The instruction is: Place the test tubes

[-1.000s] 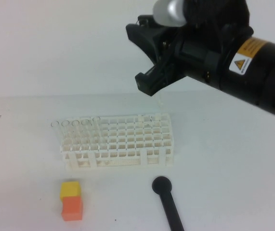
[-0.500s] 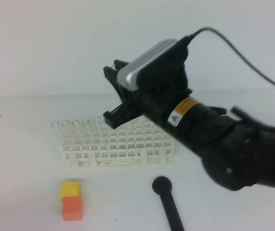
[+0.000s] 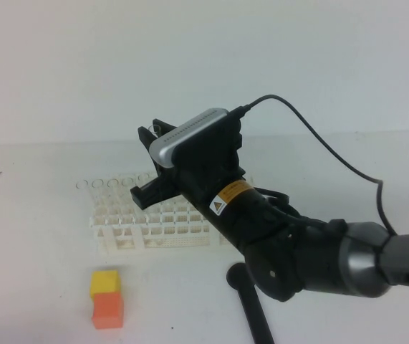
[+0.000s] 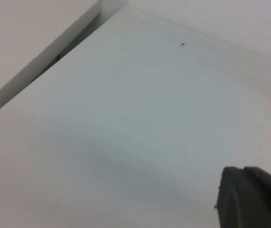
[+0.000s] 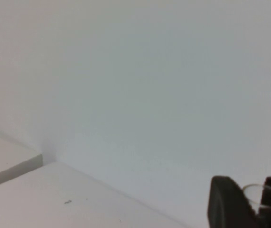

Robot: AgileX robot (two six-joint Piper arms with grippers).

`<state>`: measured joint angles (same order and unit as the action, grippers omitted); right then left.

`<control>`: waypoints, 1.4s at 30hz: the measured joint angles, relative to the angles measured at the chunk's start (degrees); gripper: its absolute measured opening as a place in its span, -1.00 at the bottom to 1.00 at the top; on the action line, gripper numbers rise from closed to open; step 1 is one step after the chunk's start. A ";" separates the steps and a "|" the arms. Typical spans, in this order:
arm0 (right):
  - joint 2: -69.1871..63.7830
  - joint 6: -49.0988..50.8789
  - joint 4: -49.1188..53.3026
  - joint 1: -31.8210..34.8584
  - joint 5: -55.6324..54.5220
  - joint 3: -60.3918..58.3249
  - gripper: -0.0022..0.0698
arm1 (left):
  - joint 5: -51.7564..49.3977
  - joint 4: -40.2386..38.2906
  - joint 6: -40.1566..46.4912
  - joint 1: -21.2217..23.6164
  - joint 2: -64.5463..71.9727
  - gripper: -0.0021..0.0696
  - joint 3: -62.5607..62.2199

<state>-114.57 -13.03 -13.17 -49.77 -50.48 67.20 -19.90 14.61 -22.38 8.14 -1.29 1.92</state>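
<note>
moved: the right arm has swung down and left since a second ago, so the right gripper (image 3: 142,165) now hangs over the back of the rack (image 3: 118,231).
fingers: its fingers (image 5: 225,204) are clamped on a clear test tube (image 5: 256,192), rim poking out between them.
rack: a few standing tubes (image 3: 111,183) fill the back row's left end.
how to: i'd square the tube upright over the next free hole beside those, lower slowly, and let go only once it's seated.
watch: slick glass, plus clipping the neighbours.
left gripper (image 4: 251,197): parked over bare table (image 4: 126,118); open or closed, can't tell.
</note>
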 joint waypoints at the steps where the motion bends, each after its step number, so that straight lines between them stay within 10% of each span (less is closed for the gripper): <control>1: -0.33 0.00 -0.52 0.00 -0.25 0.46 -0.59 | 0.00 0.00 0.00 0.00 0.00 -0.94 0.00; 10: -2.55 0.00 -1.24 -0.37 -1.17 1.20 -0.59 | 0.31 -2.40 3.12 0.00 0.00 -0.94 0.00; 18: -4.40 0.21 -2.60 -0.54 -3.50 1.23 -0.59 | 1.33 -24.47 31.29 0.00 0.00 -0.94 0.00; 42: -8.66 0.18 -4.44 -1.24 -6.52 1.33 -0.59 | 1.33 -25.31 29.33 0.00 0.00 -0.94 0.00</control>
<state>-123.23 -12.84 -17.61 -51.01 -57.00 68.53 -18.57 -10.70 6.95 8.14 -1.29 1.92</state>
